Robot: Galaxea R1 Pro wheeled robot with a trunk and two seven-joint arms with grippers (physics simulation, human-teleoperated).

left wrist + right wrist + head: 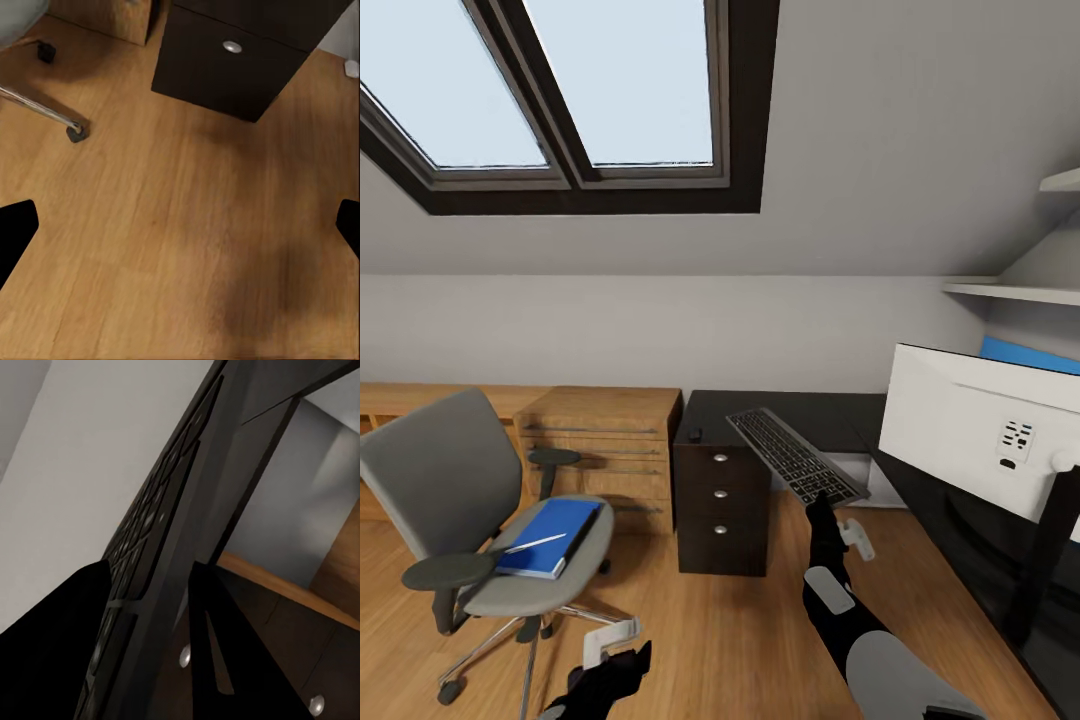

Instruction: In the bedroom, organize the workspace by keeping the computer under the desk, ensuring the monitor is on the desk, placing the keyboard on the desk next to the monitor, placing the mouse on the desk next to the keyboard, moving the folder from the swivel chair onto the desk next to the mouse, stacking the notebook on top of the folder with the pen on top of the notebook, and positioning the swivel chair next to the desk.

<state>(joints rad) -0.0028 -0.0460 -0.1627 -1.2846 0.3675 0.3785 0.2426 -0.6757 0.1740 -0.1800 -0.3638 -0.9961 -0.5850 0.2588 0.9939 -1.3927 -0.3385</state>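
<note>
While my right hand (822, 497) pinches the slim grey-framed, black-keyed keyboard (796, 456) at its near end, tilted above the glossy black bench (800, 407), my left hand (622, 655) hangs spread at 7 o'clock over wood floor (180, 225).

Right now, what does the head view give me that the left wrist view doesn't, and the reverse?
Head view alone: the right gripper shut on the keyboard, the monitor, and the folder with the pen on the swivel chair seat. Left wrist view alone: its open fingers over bare floor. Shared: the dark drawer unit and the chair's chrome base.
</note>
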